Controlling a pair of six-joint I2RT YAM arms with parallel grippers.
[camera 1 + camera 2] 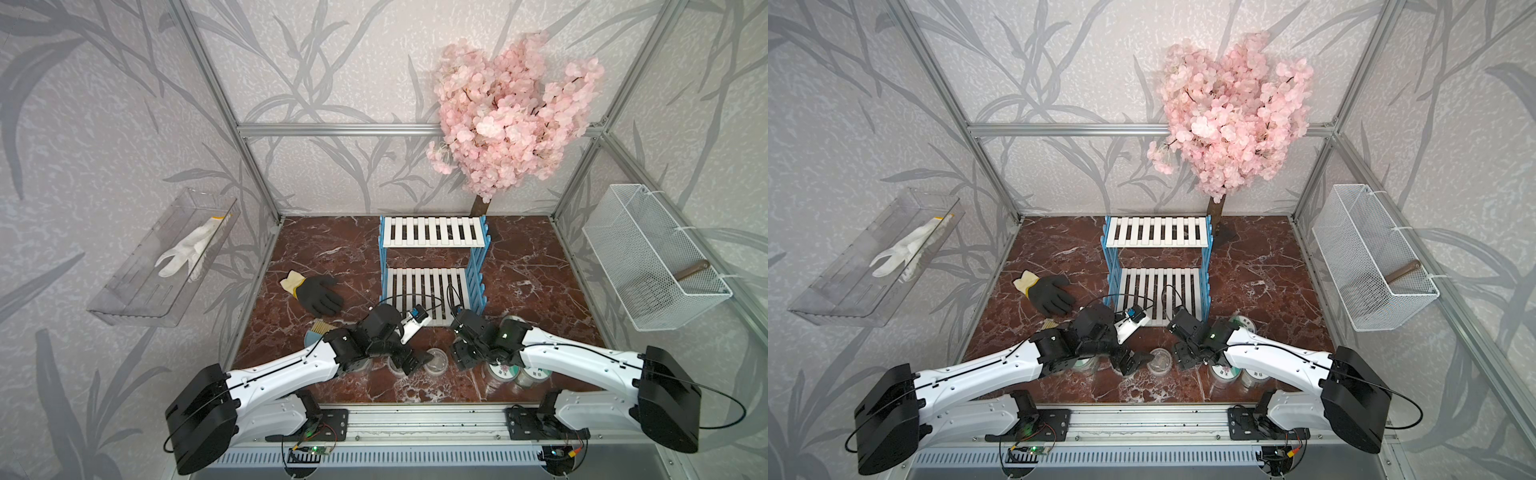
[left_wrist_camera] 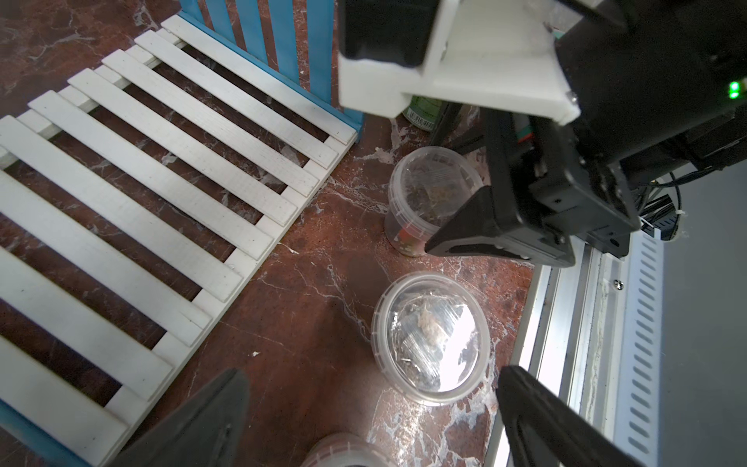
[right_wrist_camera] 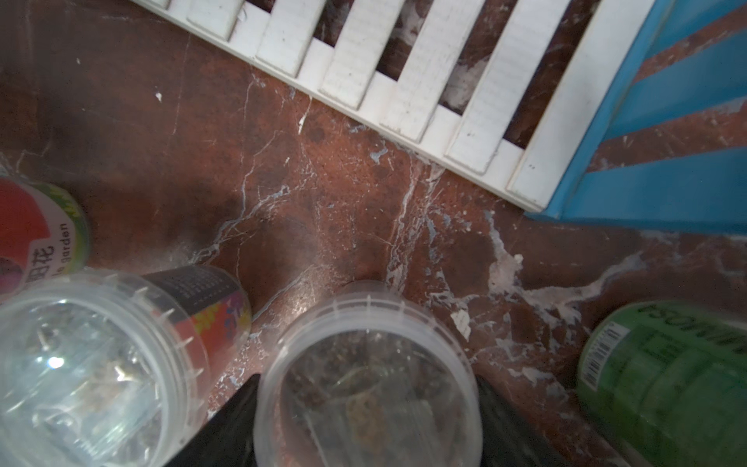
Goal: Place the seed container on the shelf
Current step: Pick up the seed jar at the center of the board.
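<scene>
In the right wrist view a clear lidded seed container [image 3: 368,384] stands on the marble floor, and my right gripper [image 3: 368,382] is shut on it, one black finger against each side of the rim. The left wrist view shows that same container [image 2: 432,190] behind a right fingertip [image 2: 465,230]. In both top views it is hidden under the right gripper [image 1: 463,359] [image 1: 1183,357]. The shelf [image 1: 432,237] [image 1: 1156,232], blue frames with white slats, stands just beyond. My left gripper [image 2: 372,376] [image 1: 415,360] is open and holds nothing. A second clear container [image 2: 430,335] [image 1: 438,359] stands ahead of it.
Labelled cans [image 1: 503,370] and a green can [image 3: 667,384] crowd the right arm. A black glove [image 1: 320,291] lies left of the shelf. A clear wall tray [image 1: 124,299] holds a white glove, a wire basket [image 1: 652,257] hangs at the right, and a pink tree [image 1: 511,116] rises behind.
</scene>
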